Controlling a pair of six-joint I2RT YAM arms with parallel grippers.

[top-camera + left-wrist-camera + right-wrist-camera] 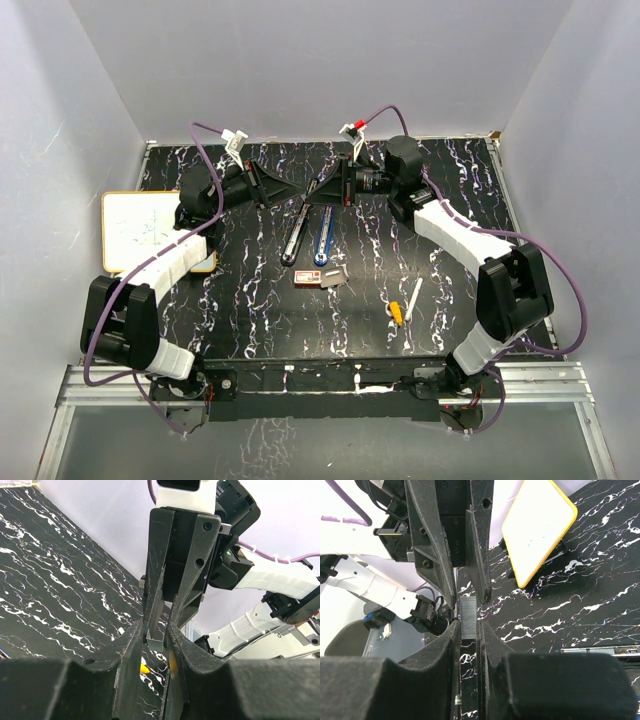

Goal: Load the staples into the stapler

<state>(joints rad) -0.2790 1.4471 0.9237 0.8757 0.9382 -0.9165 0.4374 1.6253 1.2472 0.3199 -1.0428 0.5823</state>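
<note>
On the desk (250,300) lies the staples box (308,277), flat, with its pulled-out tray (334,277) touching its right side. A white pen (412,298) lies well apart to the right of the box, slightly nearer.

Just beyond the box lie a black stapler (294,232) and a blue stapler (322,235), side by side with their long axes running away from the box. I cannot tell whether either channel is open.

Farther than the box, in the air above the staplers' far ends, the two pincers meet tip to tip. The left pincer (295,195) reaches in from the left and the right pincer (318,195) from the right, both forearms about level.

A staple strip (468,625) sits between them, out of the box. The right pincer is narrow and clamped on it. The strip's long axis runs along the fingers (451,645) towards the other arm, crosswise to the staplers.

From its own wrist, the left pincer (156,630) is drawn narrow around the strip's end (154,639). I cannot tell whether it pinches.

The next move is probably for the left pincer to close on the strip and the right one to let go. The two arms are about equally near.
</note>
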